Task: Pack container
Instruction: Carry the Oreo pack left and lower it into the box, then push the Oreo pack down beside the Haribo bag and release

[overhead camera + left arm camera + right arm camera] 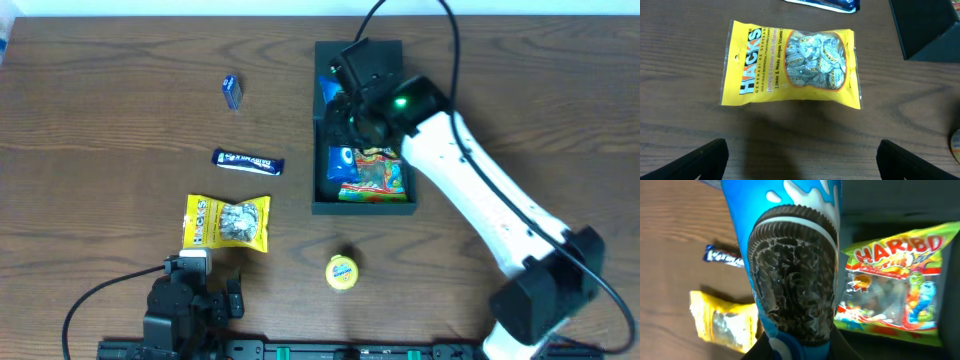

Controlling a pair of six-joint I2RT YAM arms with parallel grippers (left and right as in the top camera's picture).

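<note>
Starting nearest the robot, the left jaws stand spread wide just short of the Hacks bag point(790, 62), touching nothing. A descent from here could land on the bag's slack, puffy middle, and the glossy film may slide out as the jaws shut; a seam edge looks the safer bite. To the right of the bag lies a yellow disc point(342, 271), which looks round enough to roll if nudged. Farther out, a dark bar point(248, 160) lies flat, well apart from both arms. Right of it sits the container point(362, 207), open, with a Haribo bag point(895, 285) lying in its near end. Over its middle, the right jaws pinch an Oreo pack point(792, 280) by one end, so it hangs long and loose. The main risk is here. Let go too high or off-centre, it could catch a wall, bridge over the Haribo bag, or stand proud of the rim. Its slick wrapper may also slip early. Farthest out, a small blue packet point(232, 92) lies alone on the surface, and an arm reaching for it might brush the container.
</note>
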